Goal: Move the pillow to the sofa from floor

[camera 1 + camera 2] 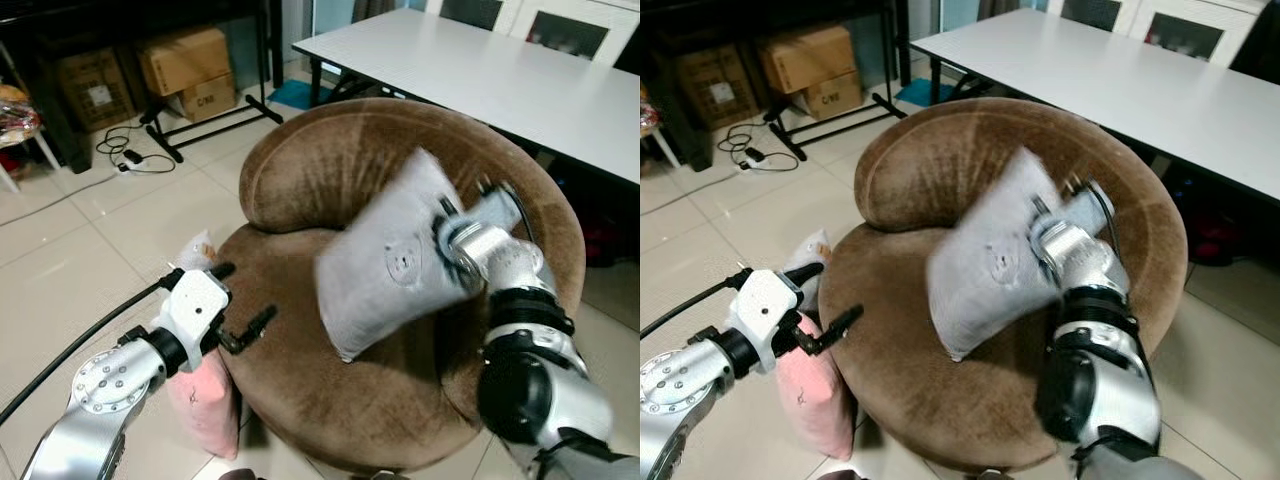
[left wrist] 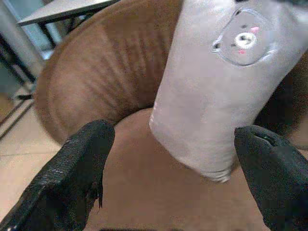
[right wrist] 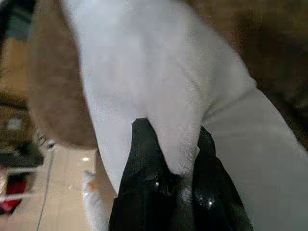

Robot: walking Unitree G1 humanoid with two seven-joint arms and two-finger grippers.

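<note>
The grey pillow (image 1: 385, 265) is held pinched in the right pincer (image 3: 173, 159) above the sofa (image 1: 330, 400) seat. It should be lowered flat onto the seat before release (the left pincer (image 1: 245, 300), spread wide, hovers at the sofa's front edge).

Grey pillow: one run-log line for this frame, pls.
grey pillow: held above brown sofa seat | right end effector: shut on pillow | left end effector: open, at sofa's front edge | pink pillow: on floor

Pillow (image 1: 390, 262): light grey, printed bear-face emblem, apparently with pink cheeks. Sofa (image 1: 330, 400): brown. Second pillow (image 1: 205, 400): pink. Bench (image 1: 500, 75): white
</note>
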